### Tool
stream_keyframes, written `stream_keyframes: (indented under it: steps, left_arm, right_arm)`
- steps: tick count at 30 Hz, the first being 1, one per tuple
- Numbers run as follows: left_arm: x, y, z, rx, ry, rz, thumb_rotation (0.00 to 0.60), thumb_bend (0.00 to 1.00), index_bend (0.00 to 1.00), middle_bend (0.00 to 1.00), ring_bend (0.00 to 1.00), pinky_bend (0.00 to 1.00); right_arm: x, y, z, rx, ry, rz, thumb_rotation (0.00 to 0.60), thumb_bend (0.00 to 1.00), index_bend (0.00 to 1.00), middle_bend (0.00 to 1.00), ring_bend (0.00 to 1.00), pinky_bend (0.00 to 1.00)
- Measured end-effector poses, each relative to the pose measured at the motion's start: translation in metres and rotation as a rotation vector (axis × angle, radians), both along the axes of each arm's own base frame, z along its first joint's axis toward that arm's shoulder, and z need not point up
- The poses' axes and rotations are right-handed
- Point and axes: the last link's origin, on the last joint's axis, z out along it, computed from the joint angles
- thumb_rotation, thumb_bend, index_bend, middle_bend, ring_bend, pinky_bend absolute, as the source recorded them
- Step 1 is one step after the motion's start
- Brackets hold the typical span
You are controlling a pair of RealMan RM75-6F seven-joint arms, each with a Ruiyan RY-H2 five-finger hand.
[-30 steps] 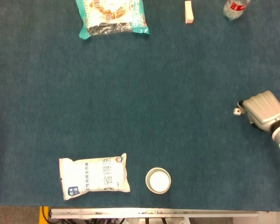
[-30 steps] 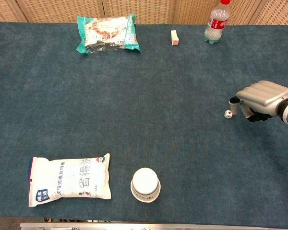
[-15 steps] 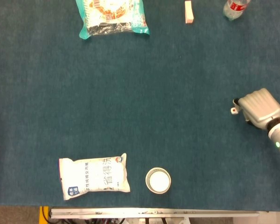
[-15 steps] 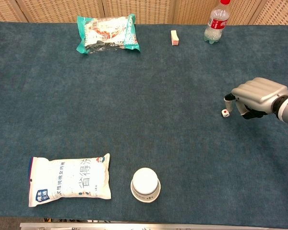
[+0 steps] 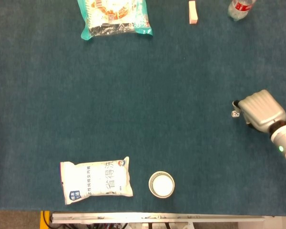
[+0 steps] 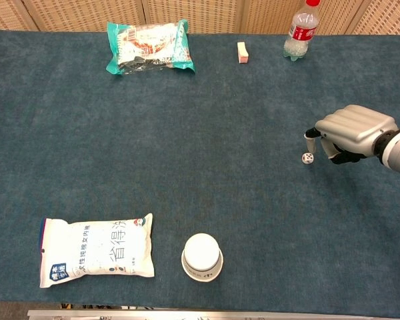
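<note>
A small white die (image 6: 308, 158) lies on the blue table cloth (image 6: 207, 133) at the right, just beside the fingertips of the right hand (image 6: 350, 130); contact cannot be told. The fingers are curled down together over nothing. Since the earlier frames, hand and die are seen shifted leftward. The left hand is not seen. A white upturned cup (image 6: 202, 257) and a white bag with Chinese print (image 6: 97, 250) sit near the front edge; a teal snack pack (image 6: 149, 45), a pink block (image 6: 242, 52) and a red-labelled bottle (image 6: 301, 30) sit at the far edge, well apart.
</note>
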Motion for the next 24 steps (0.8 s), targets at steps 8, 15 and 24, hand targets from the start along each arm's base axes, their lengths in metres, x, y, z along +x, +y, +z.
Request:
stream_keyframes:
  steps: [8,15,24]
  left_arm:
    - [-0.001,0.001,-0.001,-0.003,0.003,0.007,0.600,0.00,0.54,0.51,0.44,0.46]
    - [-0.002,0.001,0.000,-0.004,0.000,0.009,0.600,0.00,0.54,0.51,0.44,0.46]
    - [-0.002,0.001,0.000,-0.002,-0.004,0.010,0.600,0.00,0.54,0.51,0.44,0.46]
  right_arm:
    - [-0.008,0.001,0.002,0.000,0.028,-0.028,0.600,0.99,0.42,1.00,0.99,0.95]
    - [-0.013,0.000,-0.004,0.013,0.044,-0.044,0.600,0.99,0.42,1.00,0.99,0.95]
    - [-0.012,-0.002,-0.011,0.019,0.044,-0.044,0.600,0.99,0.42,1.00,0.99,0.95]
